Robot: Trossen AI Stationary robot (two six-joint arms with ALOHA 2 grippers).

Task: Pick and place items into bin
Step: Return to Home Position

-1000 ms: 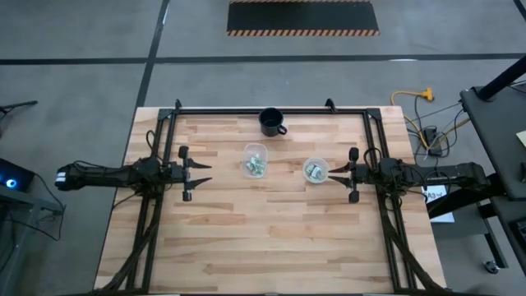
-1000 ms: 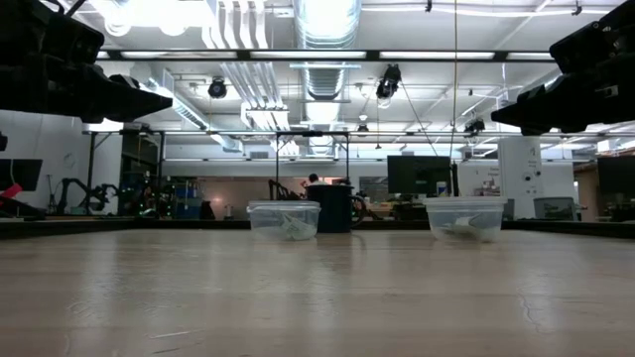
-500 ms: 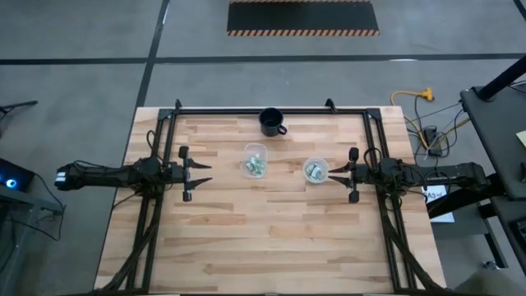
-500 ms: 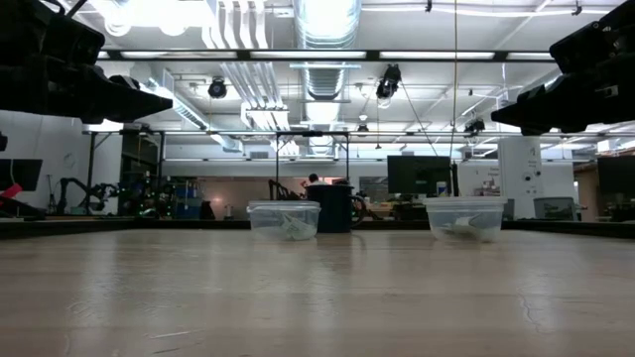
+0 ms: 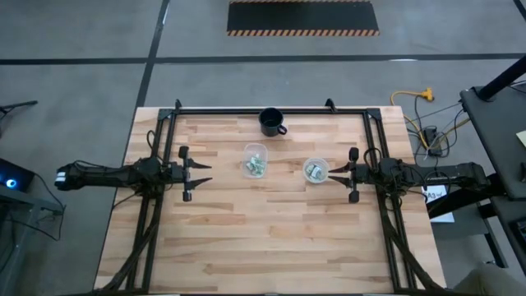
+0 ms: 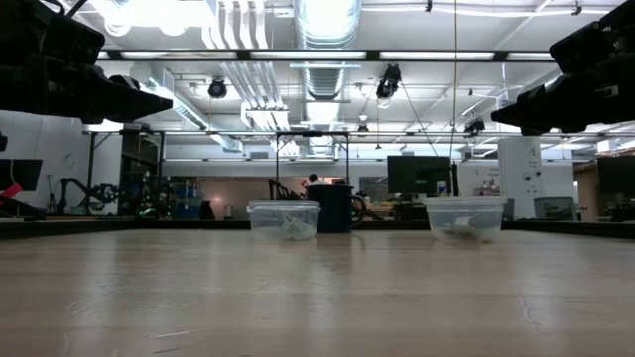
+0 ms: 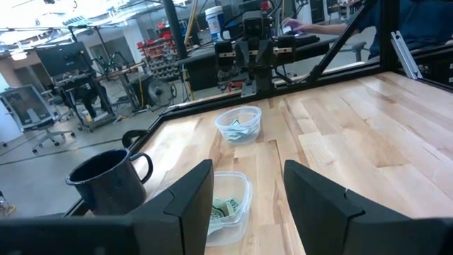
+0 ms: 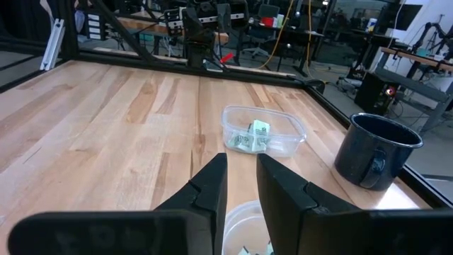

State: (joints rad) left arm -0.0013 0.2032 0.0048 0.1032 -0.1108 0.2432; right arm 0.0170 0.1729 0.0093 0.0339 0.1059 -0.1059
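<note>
Two clear cups stand upright on the wooden table [image 5: 271, 238]: one [image 5: 255, 160] near the middle, one [image 5: 316, 170] further right. Each holds pale green and white packets, the items [image 7: 225, 207] [image 8: 253, 136]. My left gripper [image 5: 201, 173] hovers level left of the middle cup, open and empty [image 7: 248, 170]. My right gripper [image 5: 335, 173] hovers level just right of the right cup, its fingers a narrow gap apart with nothing between them [image 8: 242, 159]. Which vessel is the bin, I cannot tell.
A dark blue mug [image 5: 272, 122] stands at the table's far edge, behind the cups. A black frame [image 5: 271, 110] runs along the far and side edges. The near half of the table is bare wood. A person's arm [image 7: 333, 25] shows beyond the table.
</note>
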